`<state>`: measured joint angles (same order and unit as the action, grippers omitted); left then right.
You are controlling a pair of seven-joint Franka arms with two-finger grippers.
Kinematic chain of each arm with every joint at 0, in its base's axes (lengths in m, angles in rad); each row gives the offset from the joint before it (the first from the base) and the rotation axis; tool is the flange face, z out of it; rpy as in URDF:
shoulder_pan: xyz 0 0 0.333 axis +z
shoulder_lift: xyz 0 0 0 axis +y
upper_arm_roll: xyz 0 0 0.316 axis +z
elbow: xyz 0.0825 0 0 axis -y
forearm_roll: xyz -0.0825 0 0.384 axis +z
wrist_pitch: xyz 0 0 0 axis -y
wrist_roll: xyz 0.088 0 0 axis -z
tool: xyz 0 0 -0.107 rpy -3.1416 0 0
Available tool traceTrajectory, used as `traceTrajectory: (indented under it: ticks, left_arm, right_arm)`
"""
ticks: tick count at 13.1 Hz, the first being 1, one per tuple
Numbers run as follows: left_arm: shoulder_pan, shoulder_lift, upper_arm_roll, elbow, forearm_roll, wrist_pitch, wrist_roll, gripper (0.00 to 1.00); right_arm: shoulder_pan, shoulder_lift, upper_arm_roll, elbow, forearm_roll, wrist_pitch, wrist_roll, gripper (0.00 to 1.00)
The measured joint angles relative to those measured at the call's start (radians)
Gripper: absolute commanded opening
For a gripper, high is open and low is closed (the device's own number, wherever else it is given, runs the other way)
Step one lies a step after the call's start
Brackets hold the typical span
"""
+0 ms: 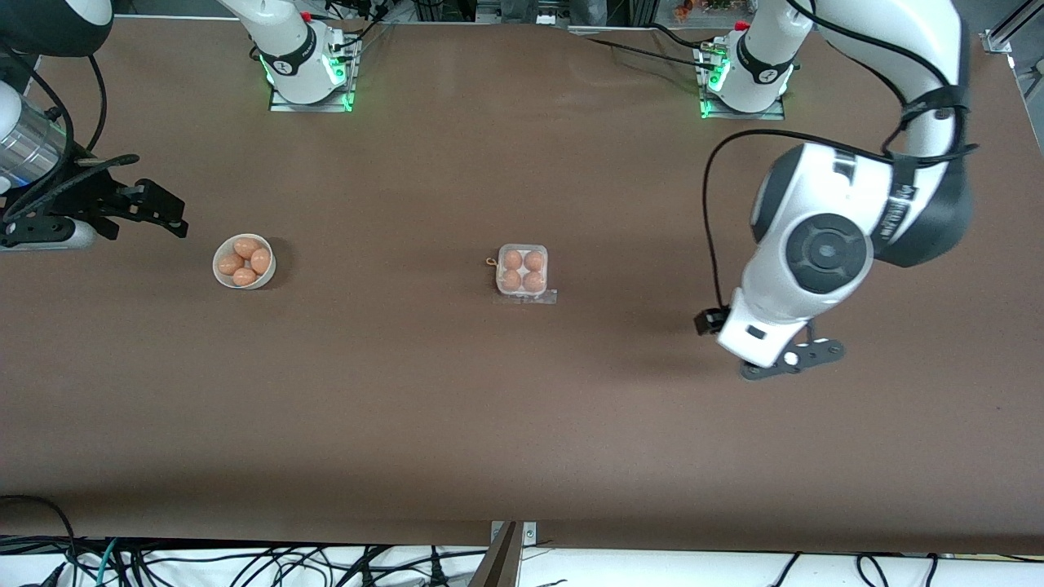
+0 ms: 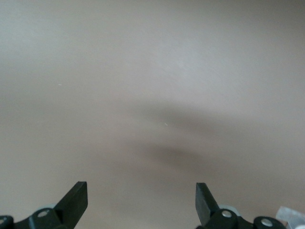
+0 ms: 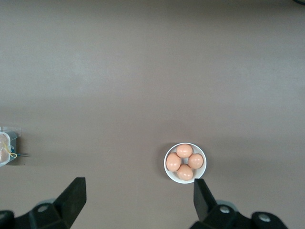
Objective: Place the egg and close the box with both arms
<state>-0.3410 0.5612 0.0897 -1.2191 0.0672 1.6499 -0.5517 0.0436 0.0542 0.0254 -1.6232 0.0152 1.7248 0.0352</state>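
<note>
On the brown counter [image 1: 522, 408], our two arms stand well back from the work. The left arm [image 1: 824, 244] hangs over bare counter toward its own end, its left tool [image 2: 141, 200] released, fingers spread wide with nothing between them. The right arm [image 1: 33, 147] waits at the other end; the right tool [image 3: 139, 200] is likewise released and empty, poised above the counter just beside the white bowl [image 1: 220, 275].

That bowl holds four spare eggs [image 1: 245, 261] and sits well apart from the left tool. The box [image 1: 522, 271] lies between the two tools, well apart from both. Through its clear top we see four eggs filling all four cells, among them the egg [image 1: 512, 259] of the task, so we judge the placing done. Whether the lid is latched or only resting on the tray, we cannot tell.

The risks, as we judge them, lie in that lid. If it is not fully snapped, it could spring back up. Should we go back to press it, too hard a push over the eggs could crack a shell, and an off-centre push from one tool alone could slide or tip the light box, since nothing braces it. A careless sweep by the right tool could also clip the bowl and scatter the spare eggs.
</note>
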Motion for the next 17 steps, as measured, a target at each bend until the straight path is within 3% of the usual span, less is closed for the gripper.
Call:
traceTrajectory:
  ticks: [4, 8, 17]
  left_arm:
    - [0.154, -0.096, 0.001, 0.016, 0.000, -0.022, 0.220, 1.00]
    - [0.256, -0.211, -0.001, 0.001, 0.000, -0.046, 0.304, 1.00]
    - [0.334, -0.428, -0.001, -0.307, 0.000, -0.048, 0.504, 1.00]
  right_arm:
    - [0.000, 0.000, 0.000, 0.000, -0.001, 0.000, 0.000, 1.00]
    - [0.000, 0.000, 0.000, 0.001, -0.002, 0.001, 0.000, 1.00]
    - [0.000, 0.000, 0.000, 0.001, -0.008, 0.001, 0.000, 1.00]
